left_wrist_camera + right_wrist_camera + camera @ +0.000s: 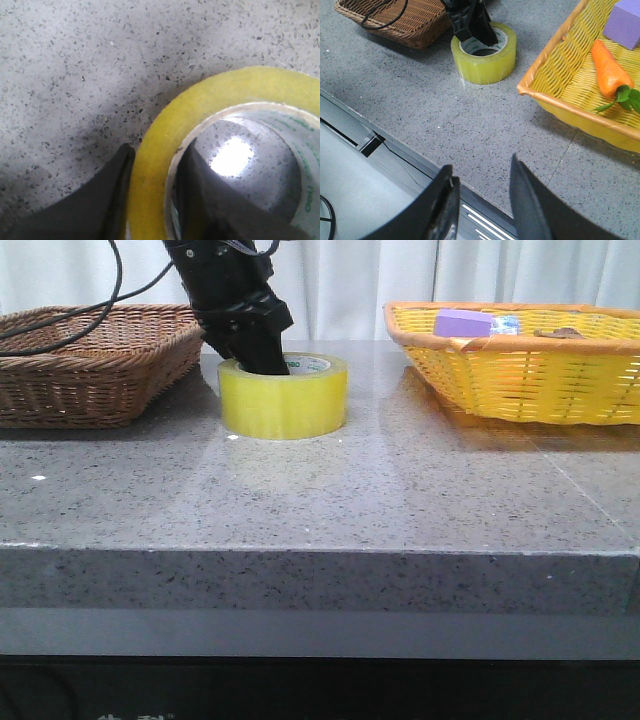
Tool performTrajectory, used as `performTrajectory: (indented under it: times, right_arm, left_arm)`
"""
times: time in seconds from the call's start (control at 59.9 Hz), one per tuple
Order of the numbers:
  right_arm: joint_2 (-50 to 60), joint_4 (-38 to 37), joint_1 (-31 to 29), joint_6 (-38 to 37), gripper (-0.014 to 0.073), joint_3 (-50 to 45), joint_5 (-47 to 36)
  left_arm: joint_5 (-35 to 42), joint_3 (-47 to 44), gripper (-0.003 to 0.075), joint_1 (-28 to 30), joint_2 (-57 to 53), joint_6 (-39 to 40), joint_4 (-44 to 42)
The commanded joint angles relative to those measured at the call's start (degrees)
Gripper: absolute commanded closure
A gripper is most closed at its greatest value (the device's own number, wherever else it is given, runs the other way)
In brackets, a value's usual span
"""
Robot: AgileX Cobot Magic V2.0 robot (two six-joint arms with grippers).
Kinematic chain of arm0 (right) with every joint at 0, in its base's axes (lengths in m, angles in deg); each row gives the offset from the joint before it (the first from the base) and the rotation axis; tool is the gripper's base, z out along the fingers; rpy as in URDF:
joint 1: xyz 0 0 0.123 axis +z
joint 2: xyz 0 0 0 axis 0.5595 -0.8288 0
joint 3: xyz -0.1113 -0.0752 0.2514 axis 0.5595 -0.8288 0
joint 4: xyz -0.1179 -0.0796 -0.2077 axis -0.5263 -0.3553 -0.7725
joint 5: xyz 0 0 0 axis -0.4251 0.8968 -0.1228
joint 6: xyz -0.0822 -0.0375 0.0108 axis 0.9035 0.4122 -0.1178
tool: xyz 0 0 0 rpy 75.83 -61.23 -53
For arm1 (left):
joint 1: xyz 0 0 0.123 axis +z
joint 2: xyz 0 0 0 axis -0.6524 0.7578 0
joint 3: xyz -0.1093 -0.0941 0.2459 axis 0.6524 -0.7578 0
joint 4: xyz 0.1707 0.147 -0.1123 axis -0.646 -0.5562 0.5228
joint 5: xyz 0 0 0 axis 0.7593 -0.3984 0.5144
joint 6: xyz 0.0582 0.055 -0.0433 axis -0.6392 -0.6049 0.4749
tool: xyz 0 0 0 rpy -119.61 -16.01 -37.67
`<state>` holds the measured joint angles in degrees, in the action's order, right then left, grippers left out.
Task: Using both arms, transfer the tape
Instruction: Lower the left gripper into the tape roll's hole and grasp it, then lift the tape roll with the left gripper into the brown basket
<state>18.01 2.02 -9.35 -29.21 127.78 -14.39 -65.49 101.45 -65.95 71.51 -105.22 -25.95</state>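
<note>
The tape [283,400] is a wide yellow roll lying flat on the grey stone table [420,490], between the two baskets. My left gripper [262,358] comes down onto its left rim. In the left wrist view the left gripper [160,146] straddles the tape's [155,165] wall, one finger outside and one inside the white core, both against it. The roll still rests on the table. My right gripper [481,165] hovers open over the table's front edge, well short of the tape [485,62], with nothing between its fingers.
A brown wicker basket [90,360] stands at the back left, close to the tape. A yellow basket [520,370] at the back right holds a purple block [463,322] and a carrot [607,70]. Black cables hang over the brown basket.
</note>
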Motion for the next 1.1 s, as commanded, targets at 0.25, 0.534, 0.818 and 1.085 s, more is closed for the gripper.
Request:
performTrajectory:
  times: [0.25,0.534,0.818,1.085]
  right_arm:
    - [0.13,0.78,0.0,0.1,0.0307,1.34,-3.88]
    - [0.13,0.78,0.0,0.1,0.0307,1.34,-3.88]
    - [0.13,0.78,0.0,0.1,0.0307,1.34,-3.88]
    - [0.13,0.78,0.0,0.1,0.0307,1.34,-3.88]
  left_arm:
    - [-5.13,8.42,0.0723,-0.44,-3.41,2.7,1.13]
    - [-11.92,19.59,0.0723,-0.23,-4.57,6.63,0.75]
    - [-11.92,19.35,0.0723,-0.11,-11.45,8.46,-7.27]
    - [-11.92,18.46,0.0723,6.32,-17.76,11.38,-11.56]
